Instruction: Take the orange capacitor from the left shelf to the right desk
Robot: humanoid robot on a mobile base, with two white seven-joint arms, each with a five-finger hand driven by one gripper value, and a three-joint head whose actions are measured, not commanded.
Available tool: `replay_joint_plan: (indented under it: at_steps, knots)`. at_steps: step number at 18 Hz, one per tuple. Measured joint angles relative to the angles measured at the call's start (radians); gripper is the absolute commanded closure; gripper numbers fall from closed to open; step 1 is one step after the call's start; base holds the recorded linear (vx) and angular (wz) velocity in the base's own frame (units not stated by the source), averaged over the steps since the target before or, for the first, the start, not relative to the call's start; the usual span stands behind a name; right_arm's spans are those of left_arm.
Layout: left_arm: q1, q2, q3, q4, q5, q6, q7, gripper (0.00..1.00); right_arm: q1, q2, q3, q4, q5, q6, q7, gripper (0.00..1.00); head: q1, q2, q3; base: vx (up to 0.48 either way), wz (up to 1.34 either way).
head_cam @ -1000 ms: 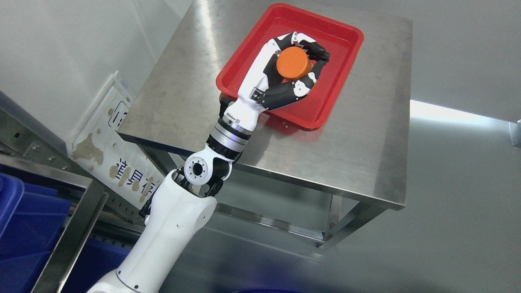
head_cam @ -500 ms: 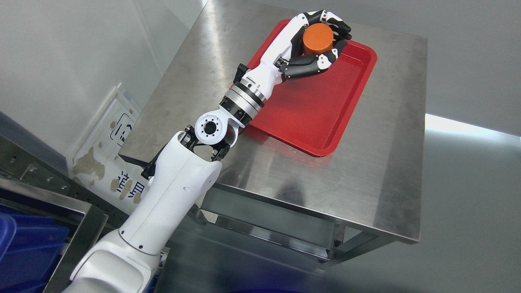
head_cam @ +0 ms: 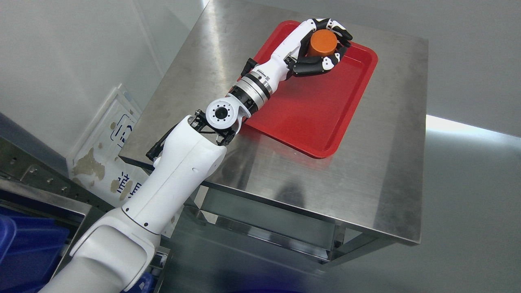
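My left hand (head_cam: 325, 47) reaches from the lower left across the steel desk (head_cam: 366, 171) and is shut on the orange capacitor (head_cam: 322, 42), a short orange cylinder. Black-and-white fingers (head_cam: 315, 64) wrap around its sides. The hand and capacitor are over the middle of the far edge of the red tray (head_cam: 313, 118) that lies on the desk. Whether the capacitor touches the tray floor I cannot tell. The right arm does not show.
A steel shelf frame (head_cam: 44, 199) with a blue bin (head_cam: 28, 244) stands at the lower left. A worn white sign (head_cam: 110, 150) leans against the wall beside the desk. Grey floor lies to the right of the desk.
The camera view shifted during the first half second. My left arm stretched farther, carrying the capacitor from the tray's middle toward its far edge, then lowered slightly.
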Motion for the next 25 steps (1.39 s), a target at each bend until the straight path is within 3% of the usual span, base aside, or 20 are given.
replay_joint_plan:
  at_steps: [12,14,17,25]
  knots:
    - [-0.025,0.0,-0.062,0.142,-0.004,0.021,0.006,0.52,0.0,0.0,0.0,0.0,0.0,0.0,0.0,0.0,0.0,0.0,0.0,0.0,0.0]
    - [-0.027,0.0,-0.061,0.154,-0.003,0.022,0.006,0.38,0.0,0.0,0.0,0.0,0.0,0.0,0.0,0.0,0.0,0.0,0.0,0.0,0.0]
    - [-0.042,0.0,-0.046,0.166,-0.002,0.024,0.006,0.04,0.0,0.0,0.0,0.0,0.0,0.0,0.0,0.0,0.0,0.0,0.0,0.0,0.0]
    - [-0.115,0.0,0.119,0.151,0.0,0.026,-0.017,0.0,0.0,0.0,0.0,0.0,0.0,0.0,0.0,0.0,0.0,0.0,0.0,0.0,0.0]
